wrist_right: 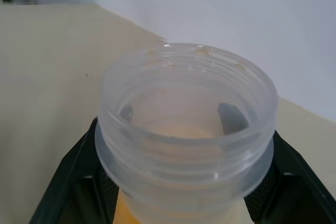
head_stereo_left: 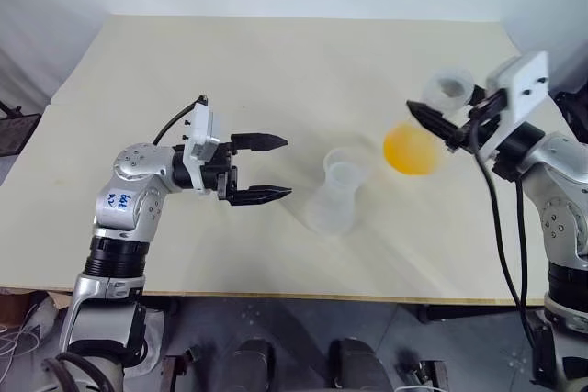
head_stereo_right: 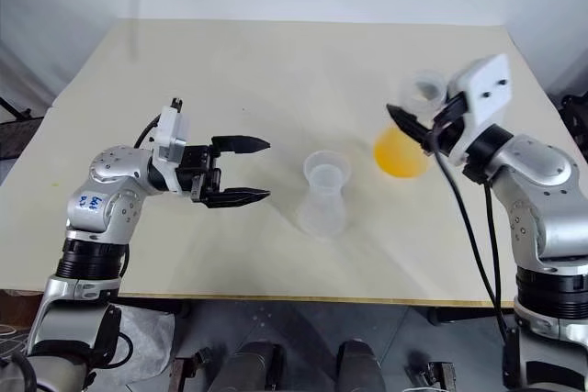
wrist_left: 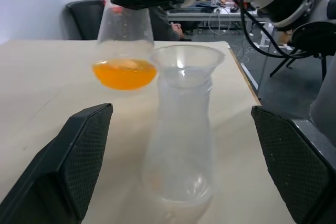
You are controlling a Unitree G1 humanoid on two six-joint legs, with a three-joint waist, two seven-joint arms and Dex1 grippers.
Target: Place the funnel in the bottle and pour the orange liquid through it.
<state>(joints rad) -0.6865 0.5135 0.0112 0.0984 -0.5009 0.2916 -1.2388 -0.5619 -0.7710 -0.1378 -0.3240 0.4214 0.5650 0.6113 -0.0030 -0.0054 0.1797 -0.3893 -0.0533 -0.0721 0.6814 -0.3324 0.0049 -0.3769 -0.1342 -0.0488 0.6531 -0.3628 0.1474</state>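
Right claw [head_stereo_left: 443, 126], clamping the orange liquid's flask [head_stereo_left: 418, 140] by its neck, is hovering right of the funnel-topped bottle [head_stereo_left: 335, 197]; left claw [head_stereo_left: 266, 169] is gaping.

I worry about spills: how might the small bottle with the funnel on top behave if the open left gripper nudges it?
The bottle looks empty, thin and clear, so probably light and easily shoved. Its flared base should resist tipping, though the funnel in its neck may wobble. The left gripper stands open beside it, apart.
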